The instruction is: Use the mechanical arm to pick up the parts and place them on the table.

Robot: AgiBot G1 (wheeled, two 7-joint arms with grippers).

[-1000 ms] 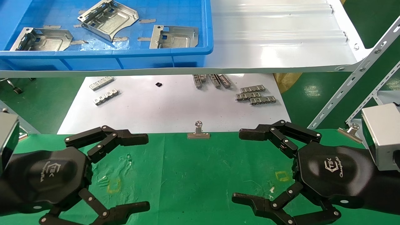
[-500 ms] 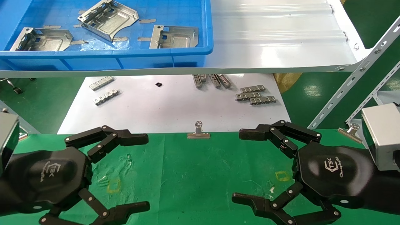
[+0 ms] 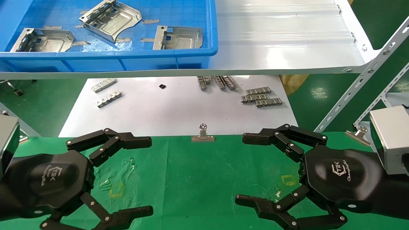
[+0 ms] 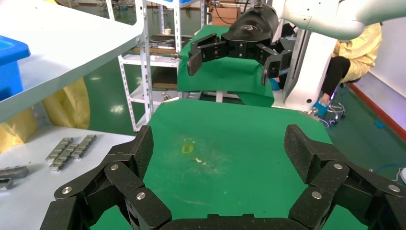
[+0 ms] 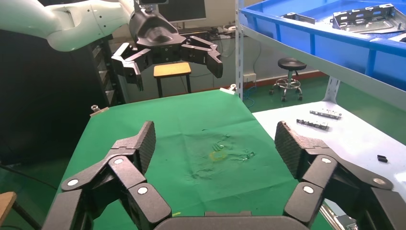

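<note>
Three silvery stamped parts lie in the blue tray on the raised shelf: one at the left, one tilted in the middle, one at the right; the right wrist view also catches a part. Below, the green-cloth table carries yellow square outlines. My left gripper hovers open over its left side and holds nothing. Facing it, my right gripper is open and empty over the right side. Both grippers are well short of the tray.
The blue tray sits on a white shelf overhanging a white sheet with small toothed strips. Binder clips pin the cloth's far edge. A slotted steel strut slants at the right.
My right gripper has closed slightly. The left gripper and the parts have not moved.
</note>
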